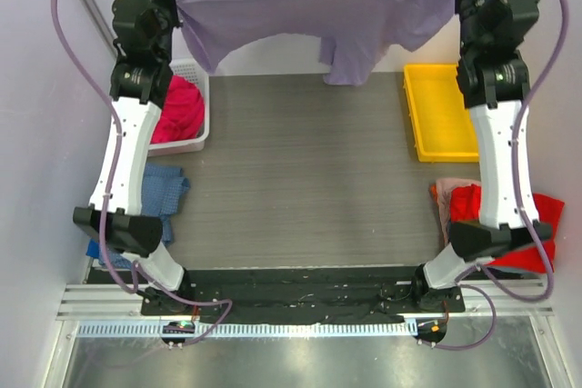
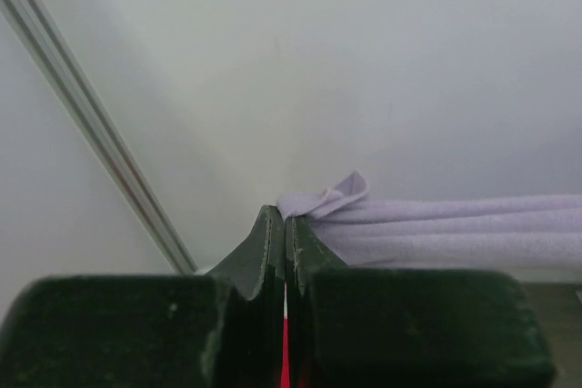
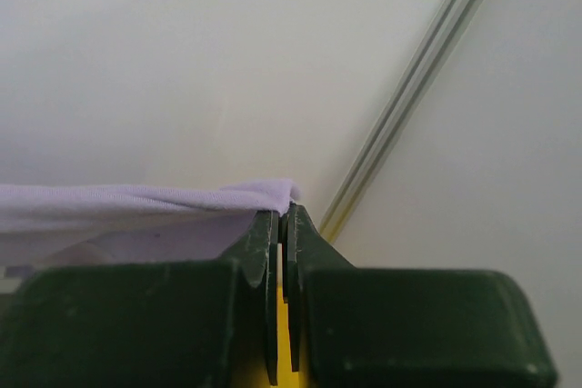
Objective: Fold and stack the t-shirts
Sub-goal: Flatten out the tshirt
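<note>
Left gripper [image 2: 284,221] was pressed shut on one corner of the lavender t-shirt [image 2: 436,229]. Right gripper [image 3: 284,217] pinched the opposite corner. Both were raised above the far edge of the table [image 1: 309,179], well apart, so the shirt hung stretched between them with one sleeve drooping, probably to pull it flat before laying it down to fold. The rest sat out of the way along the sides: magenta-pink t-shirt [image 1: 182,106] in the white basket [image 1: 198,68] at the left edge, blue checked t-shirt [image 1: 164,186] nearer the near-left corner, red t-shirt [image 1: 473,202] by the right edge just nearer than the yellow tray [image 1: 439,111]. All were heaped, seemingly unfolded.
</note>
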You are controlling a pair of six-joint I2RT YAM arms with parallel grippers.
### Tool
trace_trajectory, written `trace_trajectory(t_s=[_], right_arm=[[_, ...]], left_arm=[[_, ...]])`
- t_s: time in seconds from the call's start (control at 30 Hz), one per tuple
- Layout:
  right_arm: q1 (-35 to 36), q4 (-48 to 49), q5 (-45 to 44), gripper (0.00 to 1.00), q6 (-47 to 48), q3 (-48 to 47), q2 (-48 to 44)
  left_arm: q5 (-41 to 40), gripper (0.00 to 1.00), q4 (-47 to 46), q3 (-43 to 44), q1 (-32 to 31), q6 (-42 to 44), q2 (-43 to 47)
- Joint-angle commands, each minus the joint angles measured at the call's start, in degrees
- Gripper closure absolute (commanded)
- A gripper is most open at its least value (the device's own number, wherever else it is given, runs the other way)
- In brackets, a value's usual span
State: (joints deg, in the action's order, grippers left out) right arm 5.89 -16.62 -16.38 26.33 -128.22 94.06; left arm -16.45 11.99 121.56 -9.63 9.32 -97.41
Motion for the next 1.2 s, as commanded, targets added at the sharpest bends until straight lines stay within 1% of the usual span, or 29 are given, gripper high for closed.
trace_trajectory(t_s=[0.0, 0.03, 0.07, 0.1, 0.17, 0.2, 0.27, 0.3, 0.37, 0.4, 0.43, 0.5, 0.53, 0.57, 0.6, 0.7, 0.87, 0.93, 1.07, 1.17], right_arm=[[-0.7, 4.3, 1.4, 0.99, -3.3, 14.0, -12.9], [-0.7, 3.4, 2.5, 0.99, -4.4, 20.5, -16.7], [-0.6, 2.5, 3.5, 0.99, -5.3, 23.3, -17.9], [-0.7, 0.4, 4.3, 0.99, -5.4, 29.1, -19.4], [-0.6, -0.9, 6.0, 0.99, -6.4, 35.2, -23.2], [-0.6, -1.6, 6.4, 0.99, -6.9, 40.1, -24.4], [-0.7, -3.2, 9.2, 0.99, -8.6, 44.6, -26.8], [-0.7, -5.0, 10.3, 0.99, -9.4, 48.7, -27.5], [-0.7, -6.4, 14.0, 0.99, -11.2, 53.2, -29.6], [-0.7, -7.9, 15.2, 0.99, -11.7, 57.3, -30.2], [-0.7, -8.5, 15.7, 0.99, -12.0, 59.4, -30.7], [-0.7, -10.8, 21.0, 0.99, -12.5, 64.5, -31.7], [-0.7, -11.6, 22.3, 0.99, -12.3, 66.0, -31.8], [-0.7, -13.5, 23.1, 0.99, -11.9, 68.3, -32.0], [-0.7, -14.7, 25.0, 0.99, -11.5, 69.3, -32.4], [-0.7, -18.9, 27.0, 0.99, -8.9, 72.6, -33.5], [-0.6, -26.9, 31.3, 0.99, -4.8, 75.7, -35.5], [-0.7, -29.7, 33.1, 0.99, -1.6, 75.7, -35.4], [-0.9, -33.5, 32.5, 0.99, 1.6, 73.8, -37.3], [-0.8, -39.3, 32.6, 0.99, 6.3, 71.5, -34.8]], left_arm=[[1.9, 1.00, -3.8, -12.9, 0.9, -0.4, 8.5], [2.6, 1.00, -5.2, -19.7, 0.9, -0.5, 9.9], [4.0, 1.00, -5.5, -23.1, 0.8, -0.6, 12.7], [4.8, 1.00, -7.0, -30.0, 0.7, -0.5, 14.1], [6.2, 1.00, -8.1, -36.2, 0.2, -0.4, 16.8], [6.9, 1.00, -8.9, -41.5, 0.1, -0.2, 18.7], [7.0, 1.00, -8.8, -45.7, -0.4, 0.4, 20.7], [8.3, 1.00, -8.0, -49.4, -0.6, 0.7, 22.1], [9.5, 1.00, -6.3, -52.5, -0.9, 0.6, 23.4], [10.9, 1.00, -4.7, -55.6, -1.1, 1.0, 24.0], [11.3, 1.00, -3.8, -57.1, -1.3, 1.0, 25.3], [13.1, 1.00, -1.6, -61.2, -1.8, 2.1, 26.6], [13.1, 1.00, -1.0, -62.2, -2.4, 2.9, 27.8], [13.5, 1.00, 1.8, -63.0, -2.7, 3.7, 28.3], [14.4, 1.00, 3.6, -63.8, -2.9, 6.0, 28.8], [15.7, 1.00, 10.4, -65.0, -3.8, 9.8, 31.2], [16.3, 1.00, 21.1, -65.9, -5.3, 17.3, 33.2], [16.0, 1.00, 23.1, -66.3, -5.8, 19.0, 33.0], [14.3, 1.00, 27.0, -67.1, -6.5, 20.6, 32.1], [14.2, 1.00, 28.0, -67.6, -6.8, 20.8, 31.8]])
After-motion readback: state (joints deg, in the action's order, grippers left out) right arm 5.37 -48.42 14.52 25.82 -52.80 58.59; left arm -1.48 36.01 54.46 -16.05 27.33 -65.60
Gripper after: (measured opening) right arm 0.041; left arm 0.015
